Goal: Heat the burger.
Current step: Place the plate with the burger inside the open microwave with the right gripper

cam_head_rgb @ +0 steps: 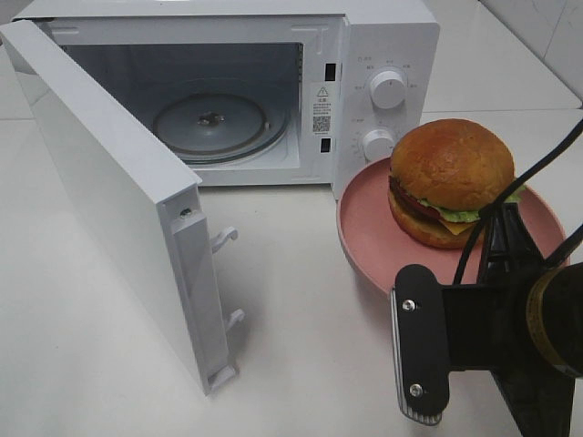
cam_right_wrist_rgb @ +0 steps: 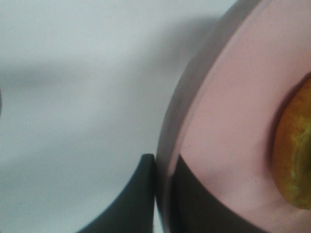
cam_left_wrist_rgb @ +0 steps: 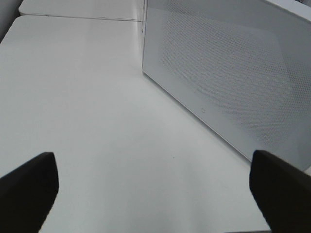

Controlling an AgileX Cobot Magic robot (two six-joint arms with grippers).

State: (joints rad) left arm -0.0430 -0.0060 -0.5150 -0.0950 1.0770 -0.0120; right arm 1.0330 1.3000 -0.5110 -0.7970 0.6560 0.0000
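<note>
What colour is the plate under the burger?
Pink. The plate shows best in the exterior high view.

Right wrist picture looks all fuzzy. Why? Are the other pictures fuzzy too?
Right wrist view: the camera seems very close, so the pink plate and the burger smear out of focus. Left wrist view: fairly sharp, the dot pattern on the microwave door shows clearly. High view: sharp and evenly lit, with only soft shadows.

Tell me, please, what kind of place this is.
Likely a mock kitchen counter in a robot lab: an open white microwave stands on a plain white table, with a burger on a pink plate beside it.
</note>
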